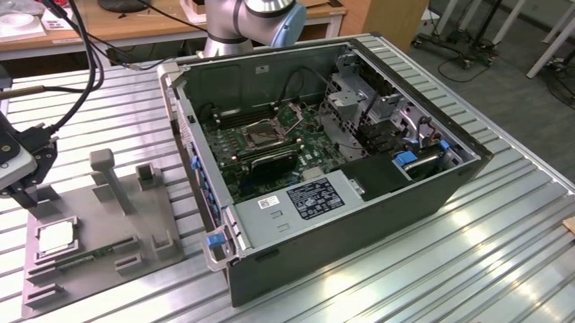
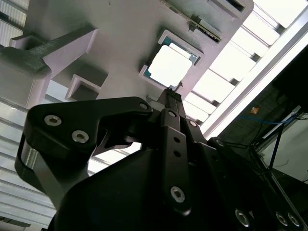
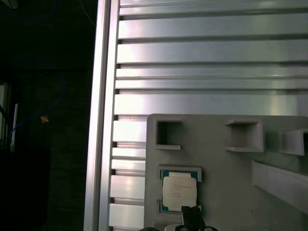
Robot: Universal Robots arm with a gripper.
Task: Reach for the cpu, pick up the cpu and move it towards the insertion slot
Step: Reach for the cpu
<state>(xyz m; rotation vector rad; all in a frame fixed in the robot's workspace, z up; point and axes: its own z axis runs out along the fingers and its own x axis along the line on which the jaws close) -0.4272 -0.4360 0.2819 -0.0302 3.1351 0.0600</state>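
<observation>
The cpu lies flat in a square recess of the grey plastic tray at the exterior view's left, its silvery face up. In both wrist views the cpu sits just beyond the black tip of my gripper. My gripper hangs over the tray's far corner, a little above and behind the cpu, holding nothing. The insertion slot, a silver frame with a dark centre, is on the green board inside the open computer case.
A green memory stick lies in a tray groove beside the cpu. Grey posts rise from the tray. Cables hang near the arm. The case walls and a drive cage surround the board. The table is ribbed metal.
</observation>
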